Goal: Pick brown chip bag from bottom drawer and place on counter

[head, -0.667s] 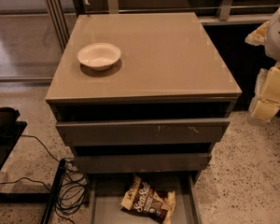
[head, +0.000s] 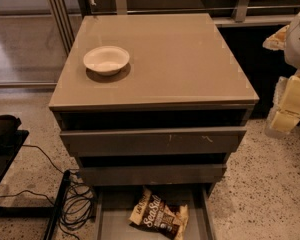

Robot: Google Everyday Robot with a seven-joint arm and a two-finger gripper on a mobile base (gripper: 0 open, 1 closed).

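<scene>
Chip bag [head: 159, 215] lying flat in the pulled-out bottom drawer [head: 117, 220], unmoved since a moment ago. Gripper [head: 290, 104] likewise stays at the right, beside the table [head: 180, 59] and well apart from the bag; its jaws are fully open. The reach seems not yet begun.

The counter [head: 180, 59] carries one white bowl [head: 106, 59] near its left edge. Below the counter, the brown chip bag [head: 159, 215] lies on the floor of the bottom drawer [head: 115, 224]. The gripper [head: 290, 104] hangs to the right of the counter.
</scene>
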